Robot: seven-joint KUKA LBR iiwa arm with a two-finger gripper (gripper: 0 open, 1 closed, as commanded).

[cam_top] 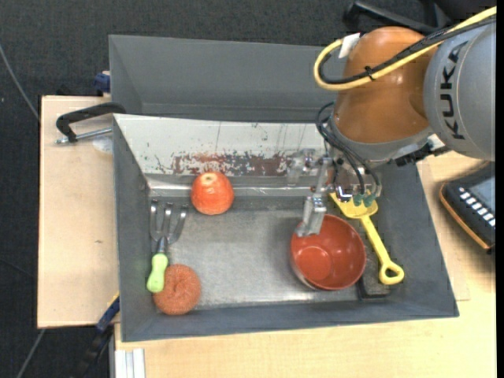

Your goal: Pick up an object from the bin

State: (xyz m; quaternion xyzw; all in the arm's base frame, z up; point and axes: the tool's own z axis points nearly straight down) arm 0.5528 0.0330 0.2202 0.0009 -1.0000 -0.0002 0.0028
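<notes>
My gripper (pixel 313 220) hangs under the arm's orange cover at the right of the bin, its tip down at the upper left rim of a red bowl (pixel 331 264). The bowl stands upright near the bin's front right and looks empty. A yellow plastic tool (pixel 379 249) with a ring-shaped end lies just right of the bowl, its upper end under the gripper's body. Nothing shows between gripper and bowl that I can make out as held.
A red-orange apple (pixel 211 193) sits at the back left by the wall. A small garden fork (pixel 161 239) with a green handle and an orange scouring ball (pixel 178 289) lie at the front left. A dark block (pixel 373 288) rests by the bowl's front right.
</notes>
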